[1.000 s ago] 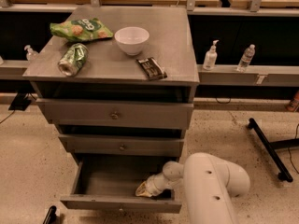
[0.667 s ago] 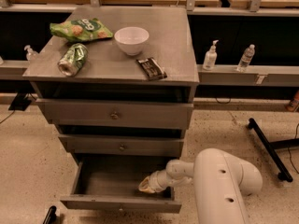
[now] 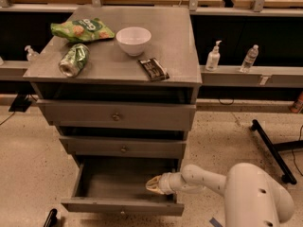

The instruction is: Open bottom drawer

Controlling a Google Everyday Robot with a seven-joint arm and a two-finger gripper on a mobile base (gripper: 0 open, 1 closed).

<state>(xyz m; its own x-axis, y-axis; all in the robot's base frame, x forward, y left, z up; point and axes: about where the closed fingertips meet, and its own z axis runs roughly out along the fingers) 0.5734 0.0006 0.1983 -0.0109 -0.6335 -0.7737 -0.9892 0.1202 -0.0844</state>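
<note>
The bottom drawer (image 3: 123, 206) of the grey cabinet stands pulled out toward me, its dark inside open to view and its small round knob on the narrow front panel. My gripper (image 3: 154, 185) sits at the end of the white arm, inside the drawer near its right front corner, just behind the front panel. The middle drawer (image 3: 124, 148) and the top drawer (image 3: 116, 116) above it are partly open.
On the cabinet top (image 3: 180, 46) lie a green chip bag (image 3: 81, 30), a crushed green can (image 3: 74, 60), a white bowl (image 3: 133, 39) and a dark snack bar (image 3: 153, 69). Two bottles (image 3: 214, 56) stand on a shelf at the right. A black stand leg (image 3: 272, 148) crosses the floor.
The arm has shifted to the right and the gripper has risen a little inside the drawer. The drawer stays pulled out.
</note>
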